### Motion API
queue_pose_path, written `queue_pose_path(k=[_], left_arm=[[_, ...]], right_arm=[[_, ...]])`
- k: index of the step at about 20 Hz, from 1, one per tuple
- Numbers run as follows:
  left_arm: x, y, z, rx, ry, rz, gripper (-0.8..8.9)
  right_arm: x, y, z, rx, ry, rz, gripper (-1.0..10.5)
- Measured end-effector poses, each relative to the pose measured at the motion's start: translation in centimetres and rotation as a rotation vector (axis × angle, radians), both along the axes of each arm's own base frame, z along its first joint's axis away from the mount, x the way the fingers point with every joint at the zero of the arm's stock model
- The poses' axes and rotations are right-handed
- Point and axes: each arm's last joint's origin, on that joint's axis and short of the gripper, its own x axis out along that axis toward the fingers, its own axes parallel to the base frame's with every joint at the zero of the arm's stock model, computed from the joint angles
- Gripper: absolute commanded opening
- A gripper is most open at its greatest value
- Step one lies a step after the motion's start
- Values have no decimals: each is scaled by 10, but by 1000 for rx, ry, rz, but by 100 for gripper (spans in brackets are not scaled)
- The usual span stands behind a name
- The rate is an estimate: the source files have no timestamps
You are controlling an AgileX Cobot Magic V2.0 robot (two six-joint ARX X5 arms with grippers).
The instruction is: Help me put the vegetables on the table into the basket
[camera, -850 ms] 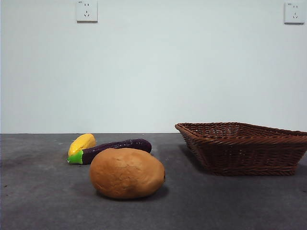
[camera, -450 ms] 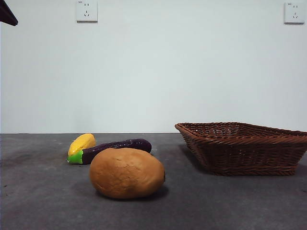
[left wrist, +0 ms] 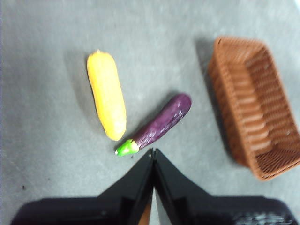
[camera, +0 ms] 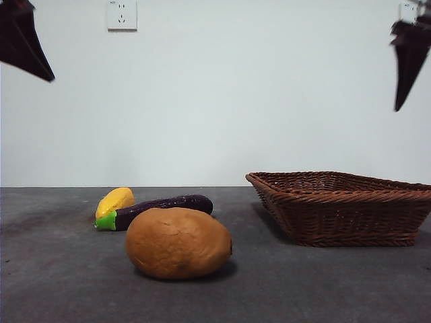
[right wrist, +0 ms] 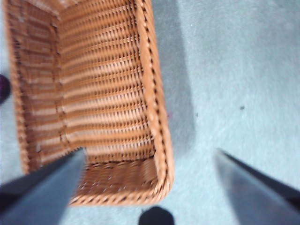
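Note:
A big tan-brown potato (camera: 178, 243) lies on the dark grey table (camera: 303, 282) at the front. Behind it lie a dark purple eggplant (camera: 158, 210) with a green cap and a yellow oval piece (camera: 114, 200). The brown wicker basket (camera: 343, 208) stands to the right, empty. My left gripper (camera: 27, 44) hangs high at the top left, shut and empty. Its wrist view shows the shut tips (left wrist: 153, 152) above the table near the eggplant (left wrist: 157, 124) and yellow piece (left wrist: 107, 93). My right gripper (camera: 406, 67) hangs high at the top right, open (right wrist: 151, 150) over the basket's rim (right wrist: 152, 93).
A white wall rises behind the table's far edge, with a socket (camera: 122, 15) high on the left. The left wrist view also shows the basket (left wrist: 255, 108) off to the eggplant's side. Bare table lies between the potato and the basket.
Both grippers have come down into the front view's top corners, the left first, then the right. The vegetables and the basket have not moved.

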Motion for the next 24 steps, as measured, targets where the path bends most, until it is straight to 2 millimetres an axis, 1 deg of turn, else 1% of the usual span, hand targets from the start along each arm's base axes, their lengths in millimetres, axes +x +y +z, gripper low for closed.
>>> queue_pose_path(k=[4,7,9,13,15,17,19,21,24], left_arm=[[15,-5,-17,26,28,-46,0],[24,-7,-26,36,39,-66,0],[30,-8,-29,43,15,-75,-1],[34,-8,-28,48,-31,-80,-3],[34,-8,-29,50,-29,-83,-3],[33,-10,-29,50,-16,-90,-3],[32,-11,-30,50,-8,-95,-3],[32,-14,-30,50,-8,-102,-3],[31,-18,-30,48,-1,-120,-3]], right_arm=[[39,4,-16,1,70,47,563],[61,13,-29,8,102,97,561],[74,17,-41,1,136,123,525],[94,20,-71,-7,210,140,524],[98,20,-82,-7,239,143,414],[100,20,-88,-10,252,156,237],[101,19,-91,-12,258,167,86],[102,20,-96,-14,268,180,-18],[103,20,-101,-8,280,191,-17]])
